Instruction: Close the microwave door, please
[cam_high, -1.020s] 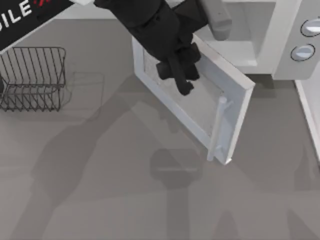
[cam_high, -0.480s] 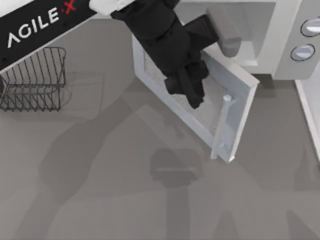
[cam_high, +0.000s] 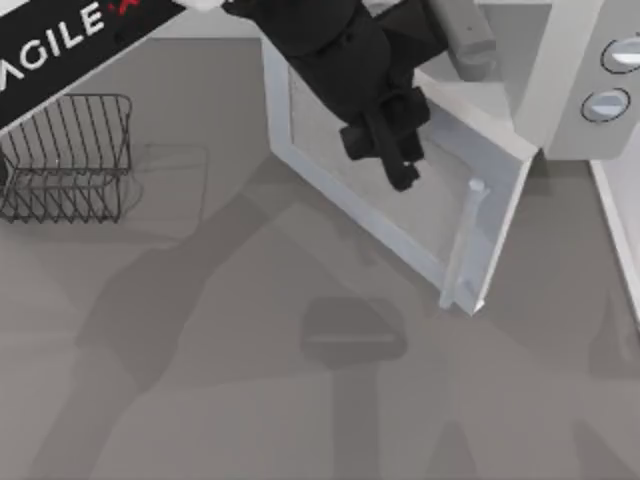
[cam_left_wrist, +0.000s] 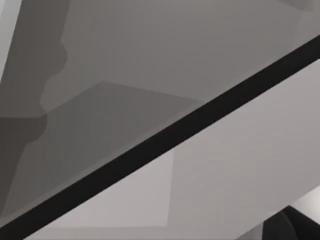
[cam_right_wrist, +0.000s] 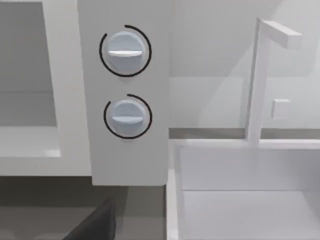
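Nearest to me the grey table (cam_high: 230, 400) lies bare, crossed by the arms' shadows. Farther back on the left stands a dark wire rack (cam_high: 65, 155). Right of centre, the microwave door (cam_high: 400, 215) hangs open, swung out on a slant over the table, its pale bar handle (cam_high: 462, 240) at the free edge pointing toward me. The left gripper (cam_high: 400, 165) sits over the door's speckled window, up near the top edge, black fingers pointing down; from here I cannot tell whether they are parted or together, nor whether they touch the panel. Behind it the black arm runs back to the upper left. At the far right stands the microwave (cam_high: 560, 90), its pale cavity exposed and its two round knobs (cam_right_wrist: 125, 52) on the front panel. Beside it is a white sink (cam_right_wrist: 240, 200).
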